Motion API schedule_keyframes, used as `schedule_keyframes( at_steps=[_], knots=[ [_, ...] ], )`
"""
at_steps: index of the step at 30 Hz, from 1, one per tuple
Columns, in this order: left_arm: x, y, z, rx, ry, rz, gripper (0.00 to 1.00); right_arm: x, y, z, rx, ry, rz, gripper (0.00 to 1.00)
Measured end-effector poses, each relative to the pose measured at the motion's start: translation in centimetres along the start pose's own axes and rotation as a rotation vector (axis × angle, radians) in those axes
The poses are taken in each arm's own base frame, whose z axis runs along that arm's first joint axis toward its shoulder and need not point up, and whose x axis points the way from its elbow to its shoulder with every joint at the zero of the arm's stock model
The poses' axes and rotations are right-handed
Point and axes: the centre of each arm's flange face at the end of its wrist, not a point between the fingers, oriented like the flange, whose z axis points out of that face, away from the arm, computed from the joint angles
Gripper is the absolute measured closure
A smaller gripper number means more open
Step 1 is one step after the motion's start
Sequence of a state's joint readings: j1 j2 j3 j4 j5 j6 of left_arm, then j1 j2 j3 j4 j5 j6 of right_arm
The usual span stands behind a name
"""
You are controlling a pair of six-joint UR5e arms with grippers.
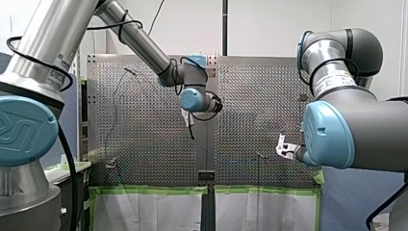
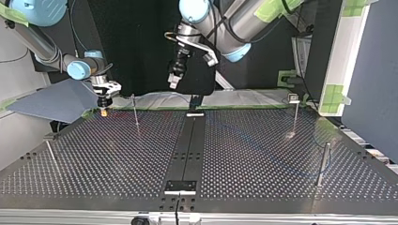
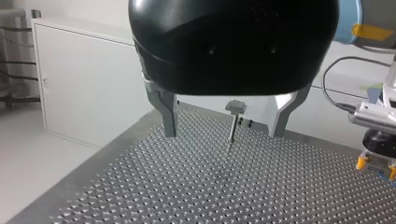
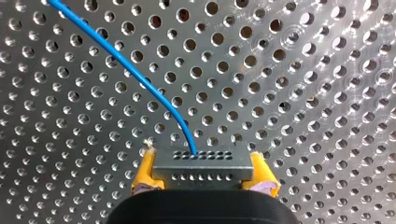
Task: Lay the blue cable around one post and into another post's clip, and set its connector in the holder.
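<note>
Soft, even room light fills all views; the perforated table [image 4: 322,56] glints around its holes toward two o'clock in the right wrist view.

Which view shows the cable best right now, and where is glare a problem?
Right wrist view: evenly lit, the cable stands out blue against the table, up to the connector. Top view: pale glare on the table beside a post; I cannot make out the cable there.
</note>
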State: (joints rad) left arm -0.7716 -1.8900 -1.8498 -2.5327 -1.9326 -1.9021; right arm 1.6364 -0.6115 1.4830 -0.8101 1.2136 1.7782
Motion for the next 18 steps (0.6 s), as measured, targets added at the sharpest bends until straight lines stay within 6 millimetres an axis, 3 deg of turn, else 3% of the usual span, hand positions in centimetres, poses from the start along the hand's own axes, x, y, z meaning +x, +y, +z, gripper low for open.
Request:
schedule_keyframes(
  at_steps=[18],
  knots=[
    [-2.8, 1.9, -6.9, 0.004, -0.016, -0.006, 0.07, -0.1, -0.6, 0.1, 0.007, -0.001, -0.002, 1.0]
  ],
)
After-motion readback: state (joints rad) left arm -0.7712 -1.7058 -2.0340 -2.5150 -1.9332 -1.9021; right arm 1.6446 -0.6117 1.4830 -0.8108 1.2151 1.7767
